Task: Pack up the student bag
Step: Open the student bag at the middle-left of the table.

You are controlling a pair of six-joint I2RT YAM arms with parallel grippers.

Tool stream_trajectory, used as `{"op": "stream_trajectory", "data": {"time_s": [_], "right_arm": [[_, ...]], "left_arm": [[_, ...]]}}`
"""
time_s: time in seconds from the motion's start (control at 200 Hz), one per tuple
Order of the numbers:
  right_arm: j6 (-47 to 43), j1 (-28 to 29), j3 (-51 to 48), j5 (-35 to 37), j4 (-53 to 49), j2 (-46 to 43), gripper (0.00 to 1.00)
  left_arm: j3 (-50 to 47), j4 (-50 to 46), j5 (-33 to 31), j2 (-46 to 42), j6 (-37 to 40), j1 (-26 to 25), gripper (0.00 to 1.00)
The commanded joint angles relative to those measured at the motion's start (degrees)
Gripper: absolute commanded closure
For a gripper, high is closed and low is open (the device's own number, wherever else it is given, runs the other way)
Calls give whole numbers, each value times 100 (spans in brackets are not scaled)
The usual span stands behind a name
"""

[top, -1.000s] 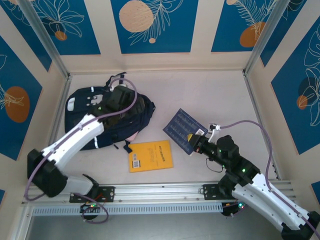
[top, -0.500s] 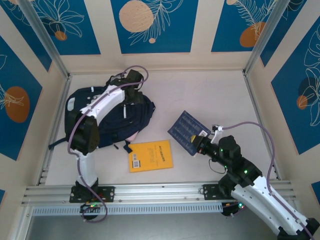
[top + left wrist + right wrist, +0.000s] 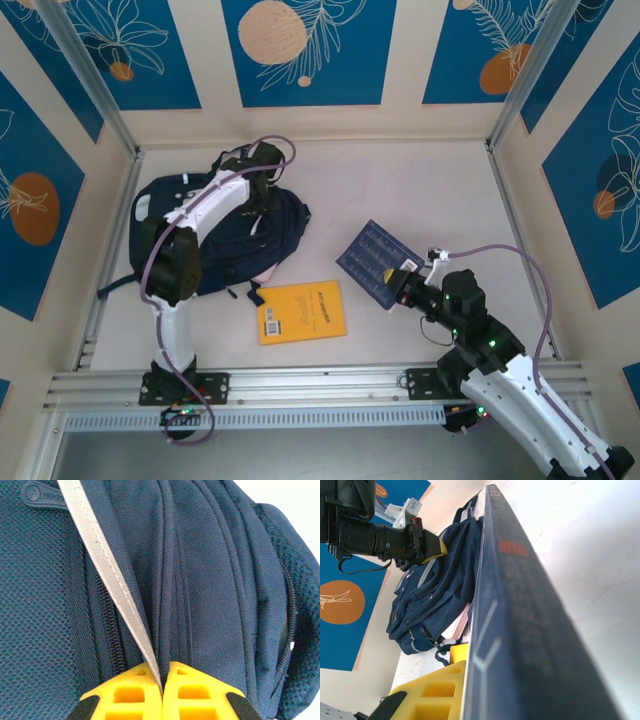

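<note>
The student bag [image 3: 215,235], dark navy with thin pale stripes, lies flat at the back left of the table. My left gripper [image 3: 258,192] is down on its upper right part. In the left wrist view its yellow fingers [image 3: 130,692] are shut on a fold of navy fabric [image 3: 200,605] and a grey stripe [image 3: 107,575]. My right gripper [image 3: 403,287] is shut on the near corner of a dark blue book [image 3: 373,257], held tilted off the table. In the right wrist view the book [image 3: 520,630] covers all but one yellow finger [image 3: 427,695].
A yellow book [image 3: 301,311] lies flat in front of the bag, between the two arms. Something pink [image 3: 262,272] sticks out of the bag's near side. Metal rails and patterned walls close in the table on the left, back and right.
My left arm lowered onto the bag, reached to its far right part, and its gripper closed on the fabric. The right arm and blue book have barely shifted.
</note>
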Motion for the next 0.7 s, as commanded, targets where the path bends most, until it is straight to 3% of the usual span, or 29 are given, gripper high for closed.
{"op": "stream_trajectory", "data": {"time_s": [0.0,0.33,0.58,0.695], "right_arm": [[-40,-30,19,-195,379,-70,100],[-272,-92,481,-256,242,-46,100],[119,-123,487,-1228,1095,614,100],[454,-122,344,-1656,1778,1090,99]], "left_arm": [[-17,340,942,-636,479,-64,100],[-387,759,2178,-2203,1286,-335,100],[-651,976,2980,-3086,1571,-336,100],[-628,1006,3039,-3159,1608,-335,100]]}}
